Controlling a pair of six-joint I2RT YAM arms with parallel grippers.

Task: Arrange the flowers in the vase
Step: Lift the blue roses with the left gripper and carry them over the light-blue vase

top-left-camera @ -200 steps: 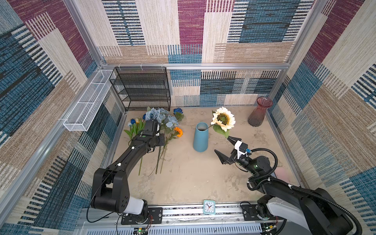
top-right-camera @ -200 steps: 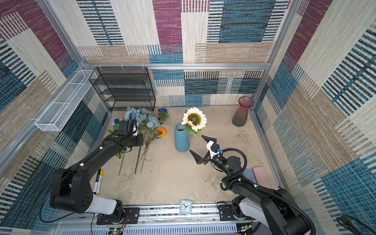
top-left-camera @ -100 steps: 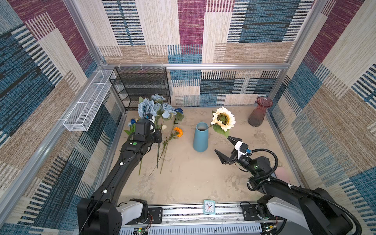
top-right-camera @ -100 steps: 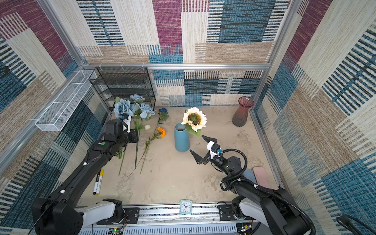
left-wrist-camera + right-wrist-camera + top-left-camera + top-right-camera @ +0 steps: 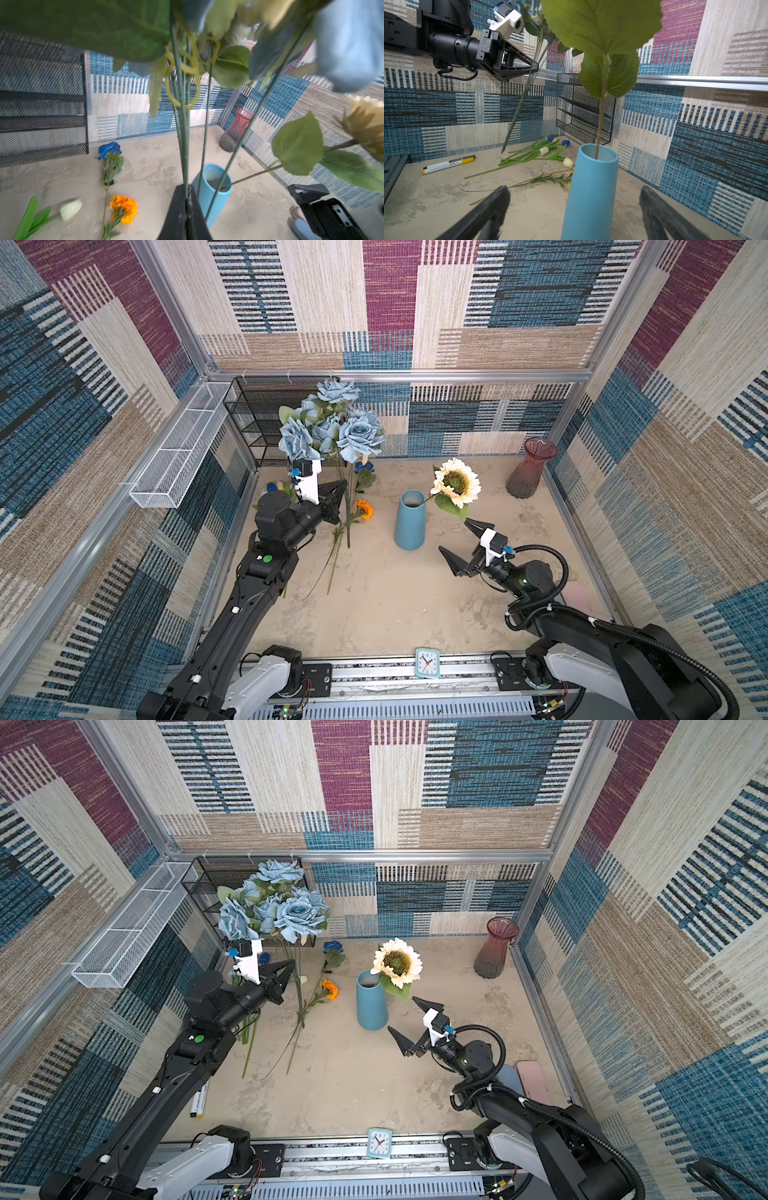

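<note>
Dusty-blue roses (image 5: 332, 427), upper left, stems clamped in left gripper (image 5: 536, 67) jaws; right gripper (image 5: 453, 535) jaws spread wide beside vase (image 5: 409, 522).

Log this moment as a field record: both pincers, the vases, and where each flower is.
Left pincer: shut on the stems of the dusty-blue roses, bunch held upright above the table
Right pincer: open, empty, facing the blue vase
Blue vase: upright, mid-table, holds the cream sunflower, which leans over the rim toward the right pincer
Red vase: back right corner, no flowers in it
Lying on table: orange bloom, deep-blue rose, tulips
</note>
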